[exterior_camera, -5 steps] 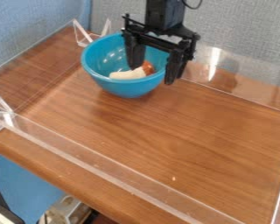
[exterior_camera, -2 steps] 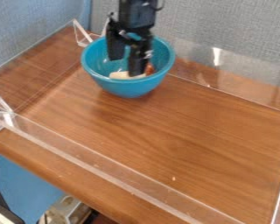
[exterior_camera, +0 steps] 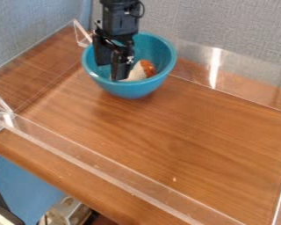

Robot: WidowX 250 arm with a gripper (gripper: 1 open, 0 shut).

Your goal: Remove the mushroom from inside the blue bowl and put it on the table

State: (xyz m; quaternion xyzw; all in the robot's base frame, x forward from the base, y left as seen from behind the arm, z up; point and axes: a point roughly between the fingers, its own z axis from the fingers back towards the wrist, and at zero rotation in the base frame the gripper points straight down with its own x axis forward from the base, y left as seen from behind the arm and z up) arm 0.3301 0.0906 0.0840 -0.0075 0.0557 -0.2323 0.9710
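Observation:
The blue bowl stands at the back of the wooden table. Inside it lies the cream-white mushroom with its orange patch, right of the bowl's centre. My gripper points straight down into the left part of the bowl. Its black fingers stand open, just left of the mushroom, with nothing between them. Whether a finger touches the mushroom is not clear.
Low clear acrylic walls edge the table on all sides. A blue-grey wall stands behind. The wide wooden surface in front of the bowl reaches to the near acrylic edge.
The gripper has moved left across the bowl and sunk lower into it, rolling at the wrist. It has stayed open. The mushroom lies where it was.

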